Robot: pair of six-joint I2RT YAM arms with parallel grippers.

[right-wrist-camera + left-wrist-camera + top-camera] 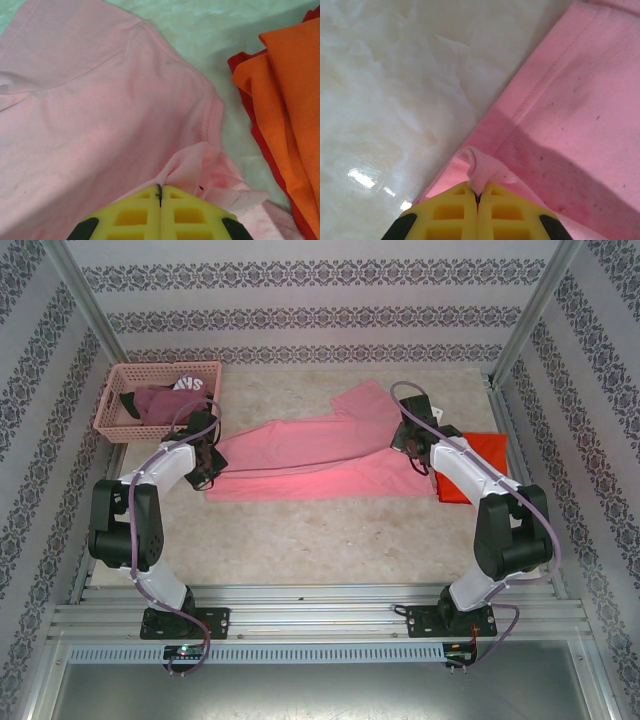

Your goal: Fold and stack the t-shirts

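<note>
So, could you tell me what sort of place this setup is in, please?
Probably a lab test cell, not a home: a metal frame, patterned wall panels boxing in a marble-look table, and a pink basket of clothes.

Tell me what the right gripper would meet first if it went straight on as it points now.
Most likely the pink t-shirt itself: the right gripper, shut on a fold of it, points into more of its cloth. Depth is unclear.

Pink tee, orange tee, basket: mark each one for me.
pink tee (300, 455), top external view, middle of its body.
orange tee (292, 90), right wrist view, top folded layer.
basket (108, 400), top external view, left wall.
</note>
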